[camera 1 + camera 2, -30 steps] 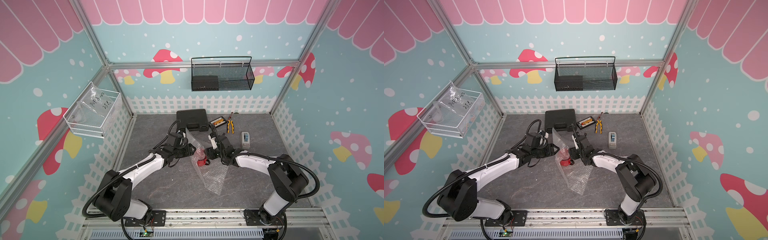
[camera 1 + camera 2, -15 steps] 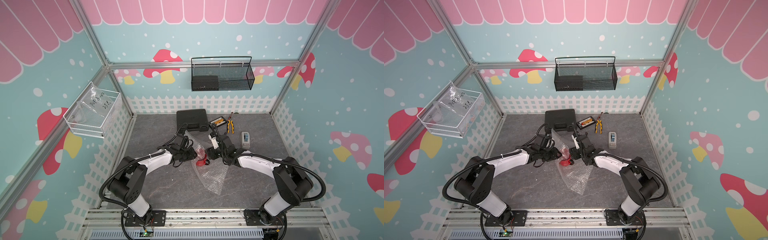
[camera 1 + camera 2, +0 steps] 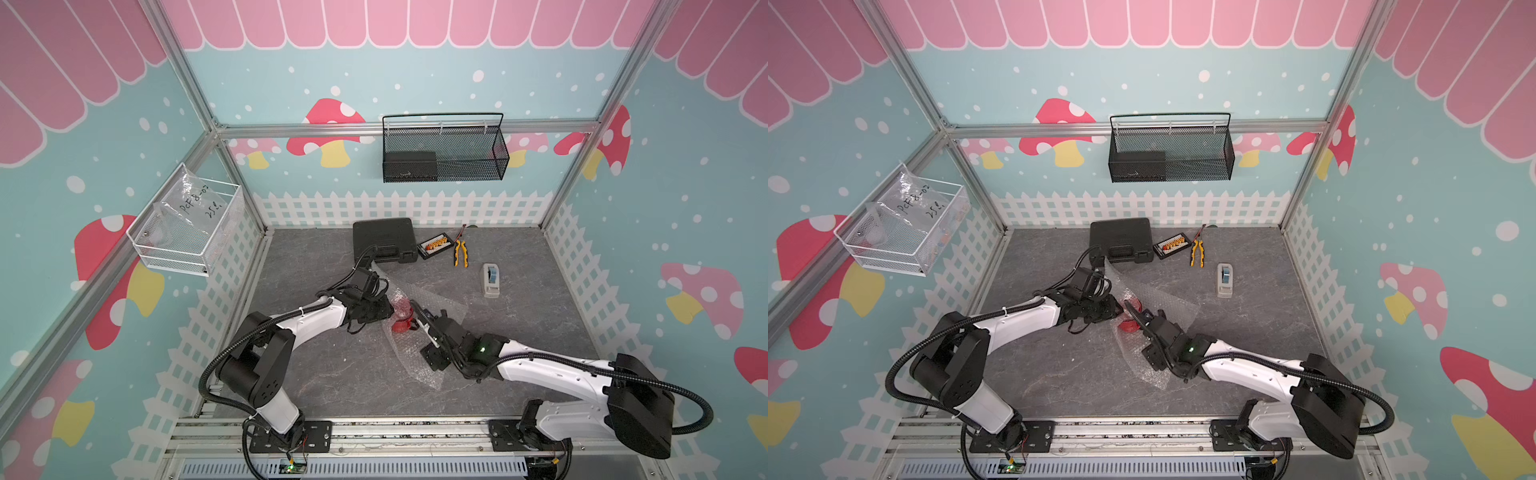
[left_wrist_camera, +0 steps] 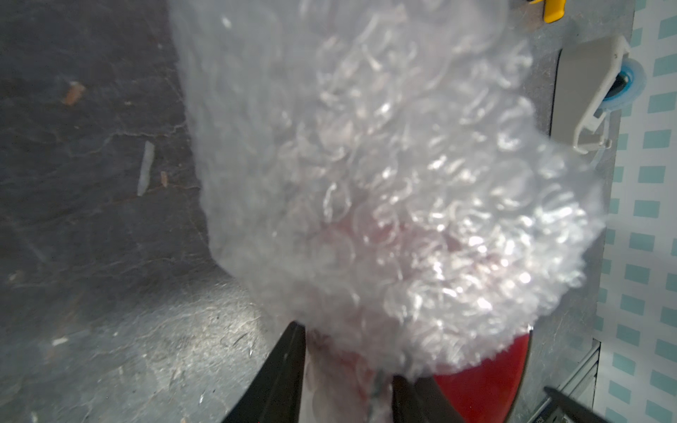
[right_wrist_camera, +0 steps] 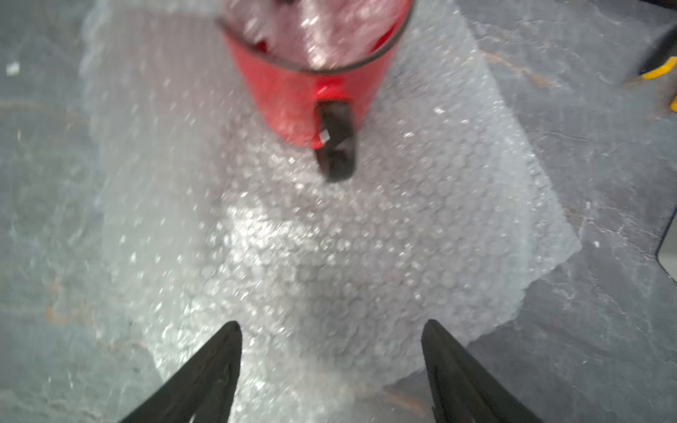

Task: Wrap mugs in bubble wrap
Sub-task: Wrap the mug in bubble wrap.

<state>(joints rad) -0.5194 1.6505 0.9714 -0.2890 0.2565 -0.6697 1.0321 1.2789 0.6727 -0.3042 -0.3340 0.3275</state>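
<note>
Spreading under everything else, the grey slate-patterned table (image 3: 540, 324) fills the floor. Two white arms reach in from the near edge, the left arm (image 3: 307, 322) and the right arm (image 3: 552, 372) meeting over the middle. There lies the bubble wrap (image 3: 405, 361), a clear crumpled sheet, mostly flat on the table with its far part gathered upward. On the back wall hangs a black mesh basket (image 3: 465, 162); on the left wall a white wire basket (image 3: 174, 249) holds a clear bag with handwriting (image 3: 195, 203). A black case (image 3: 384, 241) sits at the back of the table, and a grey-white tape dispenser (image 3: 490, 280) lies well to the right of the sheet. The red mug (image 3: 402, 326) stands on the bubble wrap between the two grippers, its dark handle (image 5: 335, 143) turned toward the right one, and a bunched fold of the sheet covers its mouth. The left gripper (image 4: 346, 351) is at the mug's rim, its fingers (image 4: 289, 366) pinched on that fold. The right gripper (image 5: 331, 324) hovers low over the flat sheet just short of the handle, its fingers (image 5: 216, 366) spread wide with nothing between them. Yellow-handled pliers (image 3: 460, 253) and a small tray of orange bits (image 3: 435, 246) lie beside the case.
</note>
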